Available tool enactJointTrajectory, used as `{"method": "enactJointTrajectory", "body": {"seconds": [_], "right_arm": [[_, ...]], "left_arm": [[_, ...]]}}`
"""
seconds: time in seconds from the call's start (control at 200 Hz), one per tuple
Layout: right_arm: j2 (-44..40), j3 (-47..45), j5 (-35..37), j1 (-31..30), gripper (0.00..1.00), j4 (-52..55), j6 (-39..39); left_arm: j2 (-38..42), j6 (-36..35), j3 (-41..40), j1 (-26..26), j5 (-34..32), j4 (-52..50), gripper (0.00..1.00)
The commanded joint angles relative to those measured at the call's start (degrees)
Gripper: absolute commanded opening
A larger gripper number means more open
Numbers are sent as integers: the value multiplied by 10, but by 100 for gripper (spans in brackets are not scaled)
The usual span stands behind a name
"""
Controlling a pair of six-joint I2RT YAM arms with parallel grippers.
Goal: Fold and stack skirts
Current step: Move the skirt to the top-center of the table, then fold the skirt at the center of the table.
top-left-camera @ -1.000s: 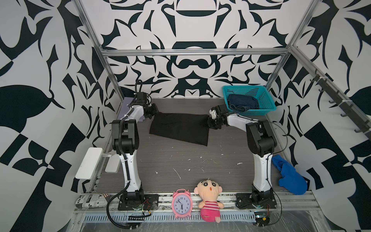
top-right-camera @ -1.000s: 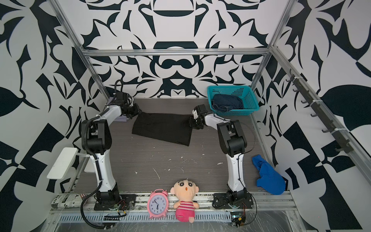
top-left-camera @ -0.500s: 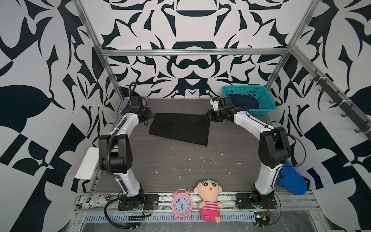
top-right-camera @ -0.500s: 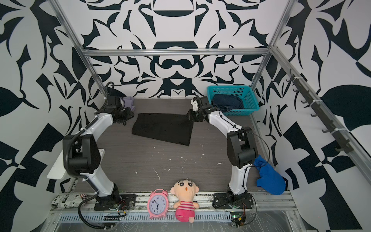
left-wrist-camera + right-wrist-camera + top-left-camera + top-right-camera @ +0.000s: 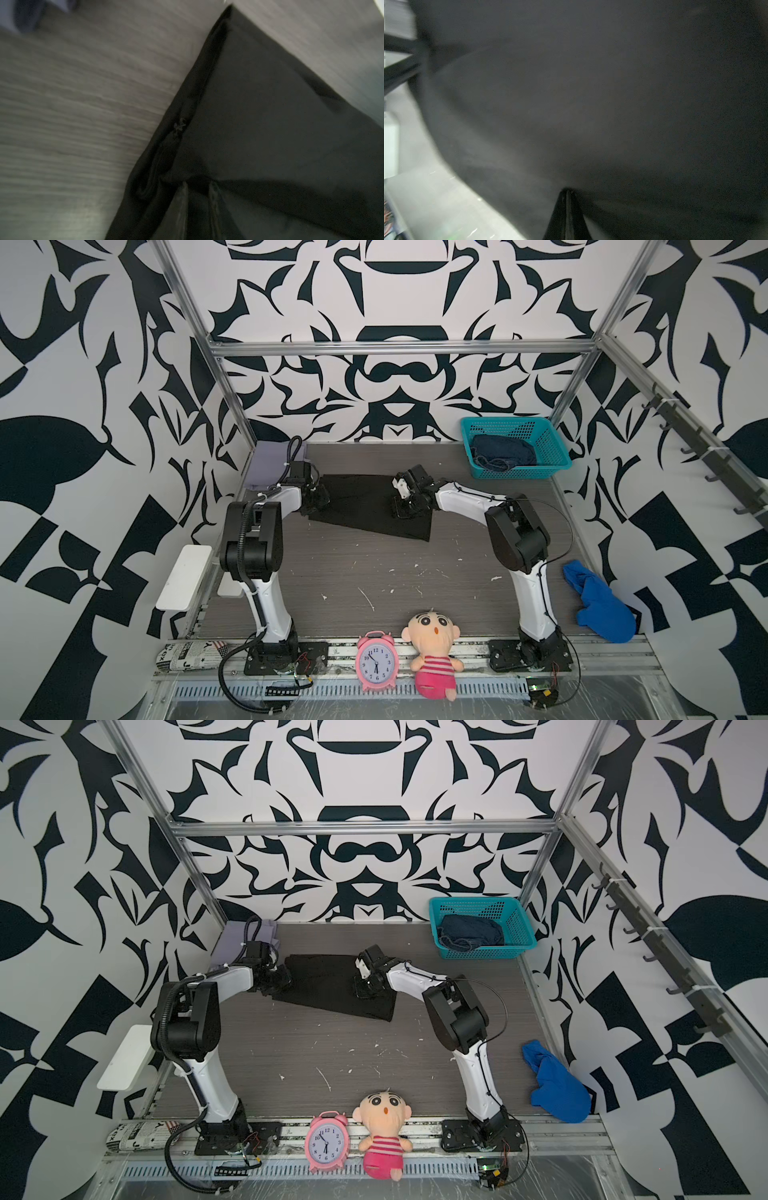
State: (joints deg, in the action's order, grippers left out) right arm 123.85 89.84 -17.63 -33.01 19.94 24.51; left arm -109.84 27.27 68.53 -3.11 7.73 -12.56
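- Left gripper: fingers only a narrow gap apart, nipping one edge of the black skirt. The cloth spreads away beyond the tips.
- Right gripper: fingers pressed together, pinching the same skirt right of its middle.
- The skirt stretches between the two grippers, on the table.

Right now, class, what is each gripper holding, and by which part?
The right gripper pinches the black skirt, shut on the part right of its middle. The left gripper sits at the skirt's left edge; grip unclear.
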Motion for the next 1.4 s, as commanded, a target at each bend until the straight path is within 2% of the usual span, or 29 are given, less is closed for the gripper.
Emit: {"method": "enactJointTrajectory", "body": {"seconds": [0.0,0.25,0.505,0.61,0.66,0.785,0.845,0.95,1.12,1.395], "right_arm": [[-21,9,38,5,8,-11,10],[-44,-70,51,22,7,-51,21],[-101,-156,43,50,6,-68,15],[-114,-152,16,50,7,-70,9],[-122,-147,16,51,9,-67,16],[-154,-148,17,61,22,-81,34],[-166,-150,13,70,25,-87,39],[-177,-153,9,78,26,-87,37],[-181,-173,18,88,27,-95,39],[-183,-210,5,119,28,-117,47]], "left_arm": [[14,17,-16,-10,-1,32,22],[47,57,-76,-31,-6,45,23],[136,94,-131,-46,-16,33,27],[170,80,-132,-45,-42,28,36],[185,74,-130,-40,-47,28,49],[216,92,-154,-6,-19,67,77],[212,105,-161,17,10,73,84],[182,103,-154,34,51,62,84],[136,98,-160,34,77,101,84],[59,113,-161,31,108,156,66]]}}
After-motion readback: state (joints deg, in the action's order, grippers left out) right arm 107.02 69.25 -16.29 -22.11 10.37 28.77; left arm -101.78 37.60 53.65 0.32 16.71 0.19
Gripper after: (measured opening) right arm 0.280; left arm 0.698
